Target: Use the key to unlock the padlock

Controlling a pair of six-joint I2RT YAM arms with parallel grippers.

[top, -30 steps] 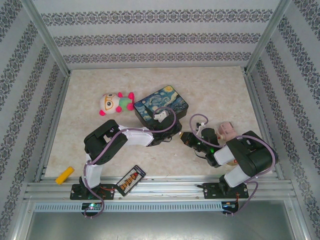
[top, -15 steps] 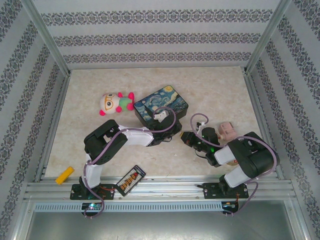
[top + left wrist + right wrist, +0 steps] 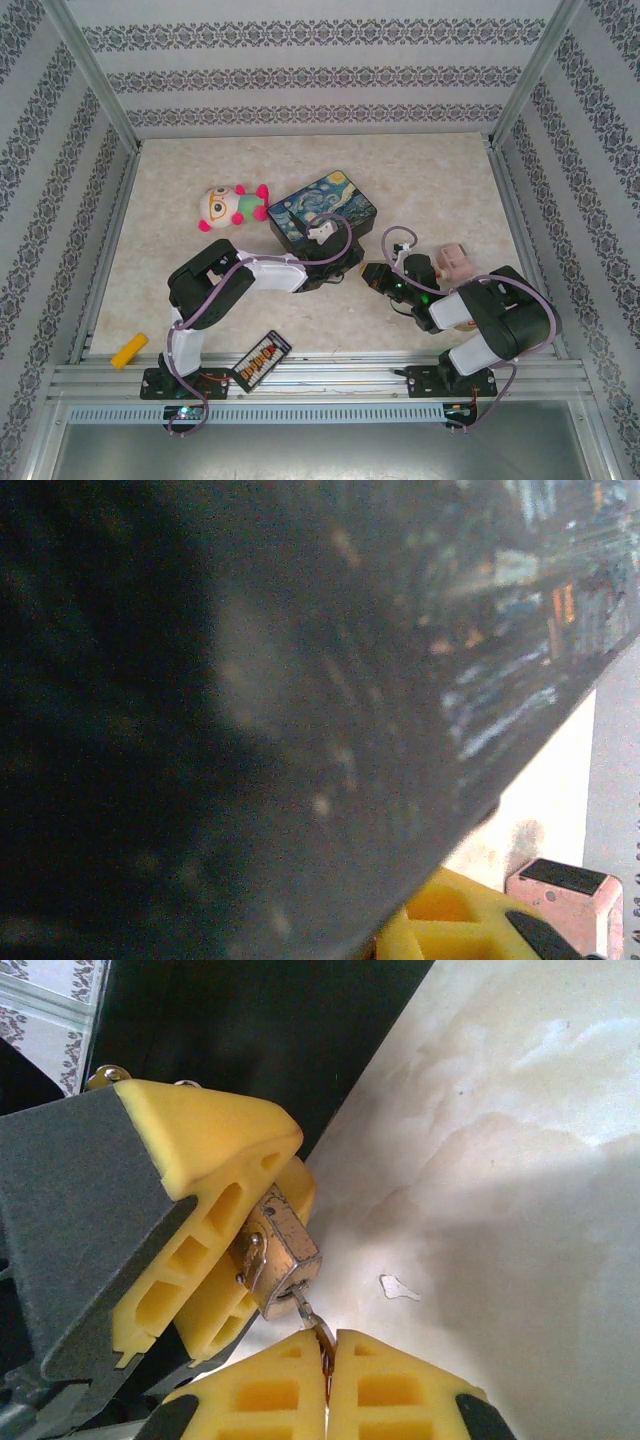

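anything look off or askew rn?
Nothing spilled or broken. The padlock is held tilted in the left gripper, the key at its base pinched by the right gripper. Only oddity: a small pale fleck on the table.

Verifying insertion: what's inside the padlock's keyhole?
The key enters the padlock at its lower end, its other end pinched in the shut right gripper. How deep it sits is hidden inside the body. The left gripper clamps the padlock.

Bright and even in the top view, soft shadows on the table (image 3: 420, 180). Dark and smeared across the left wrist view, perhaps the tin box (image 3: 250, 700) too close for focus. Crisp at the right wrist, glare upper right, broad shadow below.
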